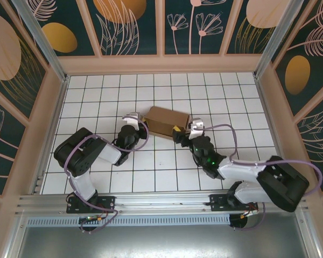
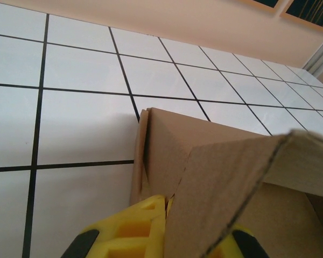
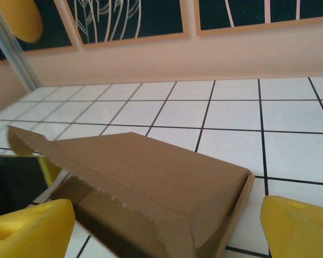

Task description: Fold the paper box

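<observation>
Paper box [image 1: 167, 122], partly folded.
Left gripper [image 2: 169, 217] pinches a flap at the box's left end; right gripper [image 3: 164, 217] gapes wide at its right end.

The tabletop [image 1: 97, 177] is a flat white surface ruled into square tiles by thin black lines, and a pale peach wall [image 1: 161, 63] closes it at the far edge. A partly folded brown cardboard paper box [image 1: 167, 122] lies directly on it, near the middle and slightly toward the far side. Its base rests on the tiles and one panel angles upward.
</observation>
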`<action>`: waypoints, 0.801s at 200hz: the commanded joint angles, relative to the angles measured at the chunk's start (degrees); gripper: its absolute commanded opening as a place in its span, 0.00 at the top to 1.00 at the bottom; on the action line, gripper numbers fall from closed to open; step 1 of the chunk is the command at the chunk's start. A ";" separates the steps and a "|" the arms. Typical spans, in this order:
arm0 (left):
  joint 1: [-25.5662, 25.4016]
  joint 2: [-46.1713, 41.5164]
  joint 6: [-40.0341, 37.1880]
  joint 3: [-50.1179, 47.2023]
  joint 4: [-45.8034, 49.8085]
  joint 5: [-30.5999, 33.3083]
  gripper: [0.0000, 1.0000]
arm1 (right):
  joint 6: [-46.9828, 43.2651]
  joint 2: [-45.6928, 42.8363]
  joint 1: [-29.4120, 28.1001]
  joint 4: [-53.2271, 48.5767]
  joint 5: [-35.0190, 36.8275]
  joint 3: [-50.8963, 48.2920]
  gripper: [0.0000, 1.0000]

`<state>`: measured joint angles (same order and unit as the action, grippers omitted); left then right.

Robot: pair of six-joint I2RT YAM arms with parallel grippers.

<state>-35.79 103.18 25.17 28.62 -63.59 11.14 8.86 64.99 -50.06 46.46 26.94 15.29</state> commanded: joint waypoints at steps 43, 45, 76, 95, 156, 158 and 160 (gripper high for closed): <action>-0.46 2.26 0.76 1.87 3.84 0.16 1.00 | 5.92 -16.66 3.64 -14.33 -1.26 2.59 0.10; -0.45 2.35 0.76 1.94 3.83 0.08 1.00 | 6.83 -16.59 4.31 -15.27 -1.62 3.18 0.10; -0.45 2.55 0.76 1.89 3.52 -1.13 0.94 | 16.53 -11.03 11.47 -27.05 -7.20 12.47 0.10; -0.50 2.13 1.31 1.45 3.66 -1.17 0.83 | 17.68 -5.48 11.94 -29.93 -7.47 16.86 0.10; -0.43 -4.01 4.81 -3.19 4.91 -1.55 0.65 | 21.33 7.27 13.40 -29.60 -12.21 22.19 0.10; -0.42 -4.38 4.94 -3.50 4.84 -1.55 0.65 | 21.43 7.61 13.52 -29.76 -12.31 22.34 0.10; -0.44 -4.60 5.03 -3.84 4.74 -1.56 0.63 | 21.63 7.89 13.62 -29.91 -12.45 22.51 0.10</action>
<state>-35.81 102.85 28.03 27.29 -59.02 9.63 27.09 70.17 -37.26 18.48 16.53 34.72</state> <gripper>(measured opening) 0.303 0.902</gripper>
